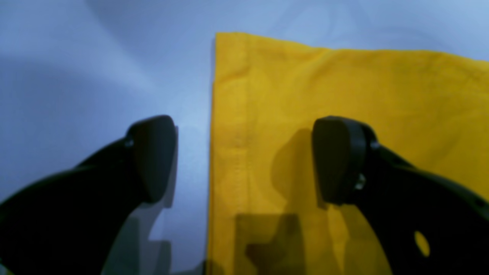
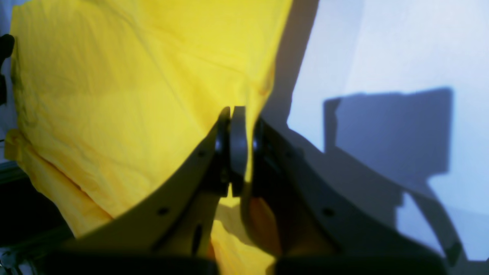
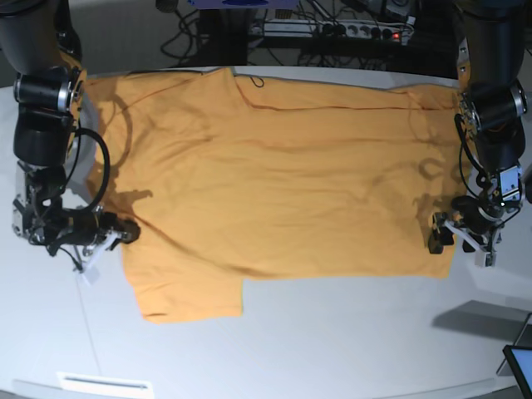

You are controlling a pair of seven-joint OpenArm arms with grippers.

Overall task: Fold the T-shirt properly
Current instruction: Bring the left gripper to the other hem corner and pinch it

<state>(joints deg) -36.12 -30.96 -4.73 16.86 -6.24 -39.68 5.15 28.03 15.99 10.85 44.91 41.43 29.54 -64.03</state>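
Observation:
The orange-yellow T-shirt (image 3: 274, 166) lies spread flat on the white table (image 3: 349, 332), one sleeve (image 3: 187, 295) pointing to the front edge. In the base view my right gripper (image 3: 126, 233) is at the shirt's left edge; the right wrist view shows it (image 2: 233, 147) shut, with a fold of the T-shirt (image 2: 114, 84) pinched between the pads. My left gripper (image 3: 460, 241) is at the shirt's right edge near the front corner. It (image 1: 244, 160) stands open astride the hem: one finger (image 1: 154, 156) over bare table, the other finger (image 1: 336, 160) over the T-shirt (image 1: 344, 91).
Cables and a power strip (image 3: 332, 29) run behind the table's back edge. A dark screen corner (image 3: 519, 362) sits at the front right, and a white strip (image 3: 104, 384) lies near the front left edge. Both arm columns (image 3: 41, 108) (image 3: 490, 108) stand over the shirt's side edges.

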